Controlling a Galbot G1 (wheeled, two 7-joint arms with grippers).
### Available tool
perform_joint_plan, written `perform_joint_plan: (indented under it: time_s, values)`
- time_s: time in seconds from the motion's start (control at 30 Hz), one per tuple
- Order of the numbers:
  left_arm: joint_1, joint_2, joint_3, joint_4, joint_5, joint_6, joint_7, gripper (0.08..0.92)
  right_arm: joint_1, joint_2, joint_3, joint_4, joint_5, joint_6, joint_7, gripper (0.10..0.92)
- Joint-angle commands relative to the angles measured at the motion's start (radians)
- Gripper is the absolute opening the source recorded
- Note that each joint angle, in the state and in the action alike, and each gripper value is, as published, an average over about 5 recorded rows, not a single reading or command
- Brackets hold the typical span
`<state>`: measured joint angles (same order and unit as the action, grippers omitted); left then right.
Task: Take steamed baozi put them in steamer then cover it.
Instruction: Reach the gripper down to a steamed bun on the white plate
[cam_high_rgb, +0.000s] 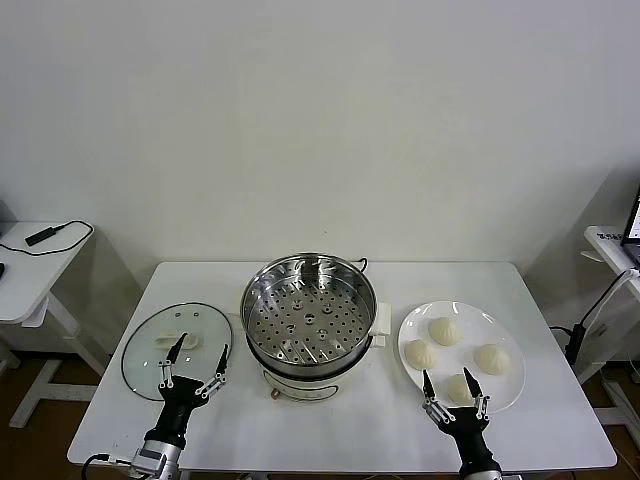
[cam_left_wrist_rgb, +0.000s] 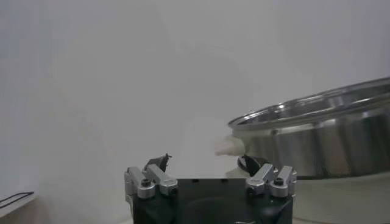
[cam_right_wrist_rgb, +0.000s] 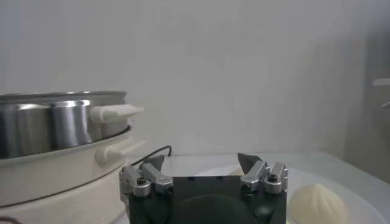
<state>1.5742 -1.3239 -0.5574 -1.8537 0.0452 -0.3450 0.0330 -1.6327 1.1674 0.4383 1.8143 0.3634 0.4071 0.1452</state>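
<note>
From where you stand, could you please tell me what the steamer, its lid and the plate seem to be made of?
Steamer: polished stainless steel, mirror-bright wall, perforated tray; white base, probably plastic.
Lid: clear glass, table visible through it, dark rim, white knob.
Plate: glossy white, likely ceramic, possibly melamine.

The left gripper (cam_high_rgb: 196, 355), a black body with silver-grey knuckles and dark pointed fingertips, sits raised over the table's front-left area, near the front edge. Its two fingers are spread wide apart in a V, tips pointing away from the robot toward the table's back edge, with nothing between them. The left forearm runs back down to the front edge.

The right gripper (cam_high_rgb: 451, 381), of the same black and silver build, sits over the front-right area near the front edge. Its fingers are likewise splayed wide and empty, tips aimed toward the back edge, wrist straight behind them.
</note>
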Motion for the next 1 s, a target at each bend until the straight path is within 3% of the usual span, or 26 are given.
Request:
perform_joint_plan:
  time_s: [0.03, 0.27, 0.53, 0.67, 1.0]
  values:
    - [0.002, 0.000, 0.001, -0.002, 0.003, -0.003, 0.000, 0.823, 0.061, -0.018, 0.026, 0.020, 0.040, -0.076, 0.056, 0.823]
    - [0.007, -0.002, 0.003, -0.014, 0.005, -0.003, 0.000, 0.823, 0.329, -0.147, 0.018, -0.035, 0.143, -0.278, 0.129, 0.823]
    - [0.004, 0.000, 0.003, -0.024, 0.002, -0.005, 0.002, 0.823, 0.749, -0.329, -0.172, -0.267, 0.336, -0.458, 0.112, 0.823]
    - [0.003, -0.002, 0.005, -0.029, 0.001, -0.005, 0.001, 0.823, 0.882, -0.448, -0.298, -0.380, 0.358, -0.486, -0.083, 0.823]
    - [-0.006, -0.005, 0.010, -0.030, 0.000, -0.002, -0.001, 0.823, 1.226, -0.679, -0.737, -0.523, 0.216, -0.499, -0.804, 0.823]
